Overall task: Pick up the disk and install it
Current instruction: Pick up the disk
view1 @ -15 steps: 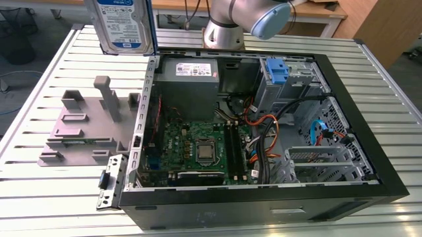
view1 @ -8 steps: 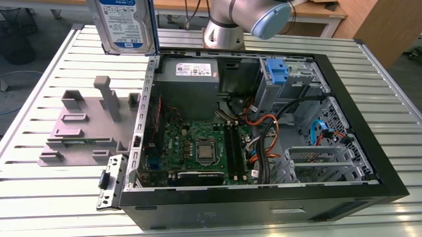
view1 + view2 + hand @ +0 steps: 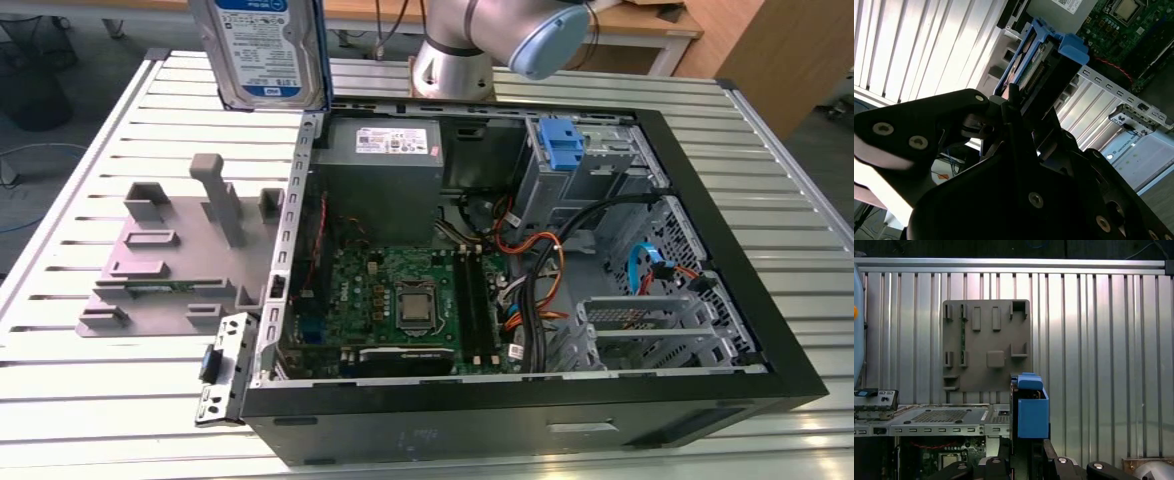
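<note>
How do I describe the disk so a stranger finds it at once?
Find the open computer case on the table. Above its far corner, at the exterior view's left, the disk stands upright in the air. Unlike the bare blue bracket inside, it has a white label.

Count so far: 1 disk [image 3: 260,50] in its blue carrier, 1 pincer [image 3: 1028,452], 1 robot arm [image 3: 461,45]. 1 slatted bench [image 3: 107,400], carrying 1 open computer case [image 3: 534,405] and 1 grey fixture plate [image 3: 147,290]. In the case: 1 motherboard [image 3: 360,290] with 1 processor socket [image 3: 416,305], 1 grey power-supply box [image 3: 380,150], 1 bare blue bracket [image 3: 563,145], 1 perforated metal cage [image 3: 654,330], 1 blue cable [image 3: 638,265]. Orange and black cables are too tangled to count.
</note>
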`<state>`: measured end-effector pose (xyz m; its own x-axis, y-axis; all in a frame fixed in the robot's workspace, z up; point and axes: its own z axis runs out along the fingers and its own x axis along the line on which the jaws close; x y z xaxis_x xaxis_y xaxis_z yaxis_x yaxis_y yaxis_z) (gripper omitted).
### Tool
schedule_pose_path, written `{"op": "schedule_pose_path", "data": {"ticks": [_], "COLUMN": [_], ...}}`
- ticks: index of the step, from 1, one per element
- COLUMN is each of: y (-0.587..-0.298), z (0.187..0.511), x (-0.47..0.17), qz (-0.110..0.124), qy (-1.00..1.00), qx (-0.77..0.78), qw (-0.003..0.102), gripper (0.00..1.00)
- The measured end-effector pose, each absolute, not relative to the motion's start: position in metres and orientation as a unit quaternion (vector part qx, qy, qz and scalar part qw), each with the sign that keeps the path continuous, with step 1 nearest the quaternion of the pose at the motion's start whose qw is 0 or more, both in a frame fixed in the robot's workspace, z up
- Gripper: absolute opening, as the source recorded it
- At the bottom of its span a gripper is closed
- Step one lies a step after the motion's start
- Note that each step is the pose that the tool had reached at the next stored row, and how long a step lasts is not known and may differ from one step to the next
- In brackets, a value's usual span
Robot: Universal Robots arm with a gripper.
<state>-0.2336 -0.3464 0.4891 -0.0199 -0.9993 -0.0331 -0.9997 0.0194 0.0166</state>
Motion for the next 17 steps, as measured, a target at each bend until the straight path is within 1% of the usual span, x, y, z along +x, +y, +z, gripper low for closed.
{"op": "schedule_pose_path", "data": {"ticks": [17], "y": [-0.345], "z": [0.489], "x": [-0.208], "qz": [0.018], "qy": [0.714], "qx": [-0.700], "qw": [0.006], "gripper": [0.35]}}
